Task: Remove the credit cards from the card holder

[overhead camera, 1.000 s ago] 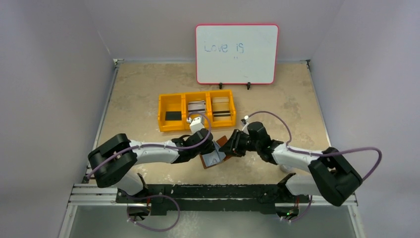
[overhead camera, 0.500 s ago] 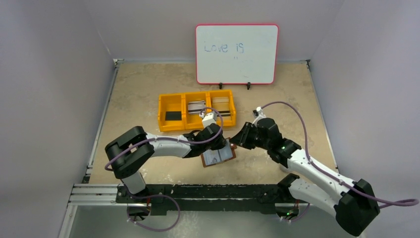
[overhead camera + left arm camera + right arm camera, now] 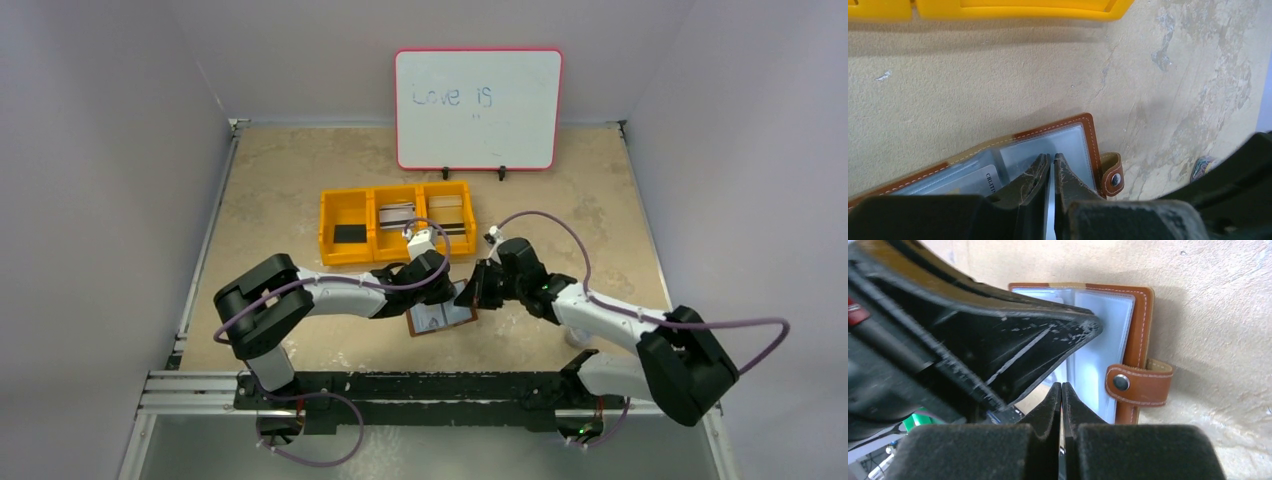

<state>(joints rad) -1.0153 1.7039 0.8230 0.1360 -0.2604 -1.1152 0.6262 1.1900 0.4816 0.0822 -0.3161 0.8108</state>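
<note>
The brown card holder (image 3: 441, 320) lies open on the table, clear sleeves up, its snap tab (image 3: 1138, 384) sticking out at the side. A pale credit card (image 3: 979, 179) with printed letters sits in one sleeve. My left gripper (image 3: 1052, 156) is shut, its tips pressing down on the clear sleeve (image 3: 1048, 145). My right gripper (image 3: 1062, 385) is shut at the sleeve's edge beside the tab, just under the left finger (image 3: 1038, 340); I see nothing between its pads. In the top view both grippers meet over the holder's far edge.
A yellow three-compartment bin (image 3: 396, 190) stands behind the holder, with a black card (image 3: 349, 234), grey cards (image 3: 397, 216) and beige cards (image 3: 447, 212) in it. Its edge (image 3: 1018, 9) shows in the left wrist view. A whiteboard (image 3: 477, 108) stands at the back.
The right gripper pulled back to the right, then returned to the holder's edge and shut. The holder's raised flap now lies flat under the left gripper.
</note>
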